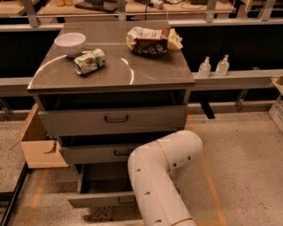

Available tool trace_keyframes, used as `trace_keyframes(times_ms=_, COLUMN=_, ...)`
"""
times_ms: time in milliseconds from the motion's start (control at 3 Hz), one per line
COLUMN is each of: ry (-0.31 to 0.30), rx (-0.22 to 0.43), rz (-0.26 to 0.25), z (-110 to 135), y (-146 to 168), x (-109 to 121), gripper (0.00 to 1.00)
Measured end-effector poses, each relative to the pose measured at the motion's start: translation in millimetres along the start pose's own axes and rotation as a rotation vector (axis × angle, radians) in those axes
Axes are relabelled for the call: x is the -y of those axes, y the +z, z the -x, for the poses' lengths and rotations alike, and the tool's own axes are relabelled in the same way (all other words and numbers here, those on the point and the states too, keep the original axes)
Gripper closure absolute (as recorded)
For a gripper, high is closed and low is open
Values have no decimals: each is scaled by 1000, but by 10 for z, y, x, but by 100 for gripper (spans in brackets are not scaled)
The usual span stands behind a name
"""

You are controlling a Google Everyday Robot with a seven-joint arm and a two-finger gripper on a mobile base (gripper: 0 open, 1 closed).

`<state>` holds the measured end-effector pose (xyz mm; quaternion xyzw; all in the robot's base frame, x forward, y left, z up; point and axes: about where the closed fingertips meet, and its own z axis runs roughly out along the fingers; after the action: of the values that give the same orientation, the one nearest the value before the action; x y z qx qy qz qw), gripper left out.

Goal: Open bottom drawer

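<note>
Robotics lab or workshop, grey metal three-drawer cabinet (115,119) on speckled floor (247,154) with orange tape lines (207,176), long wooden workbenches (57,9) behind, two clear pump bottles (204,68) on grey ledge (239,79), white robot arm (159,176) at cabinet's front edge, gripper hidden behind it.

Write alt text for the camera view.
The bottom drawer of a grey three-drawer cabinet stands pulled out, with the robot's white arm bent in front of it and its end effector out of sight. A bowl, a crushed can and a snack bag lie on top.
</note>
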<state>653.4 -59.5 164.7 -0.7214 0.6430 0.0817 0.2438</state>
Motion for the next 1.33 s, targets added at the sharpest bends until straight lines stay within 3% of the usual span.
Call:
trace_keyframes(times_ms=667, ry=-13, rx=-22, rz=109, z=-114, y=170, x=-132, gripper=100)
trace_keyframes(times_ms=1333, ry=11, rx=2, rz=268, z=-81, y=142, x=-517, gripper=100)
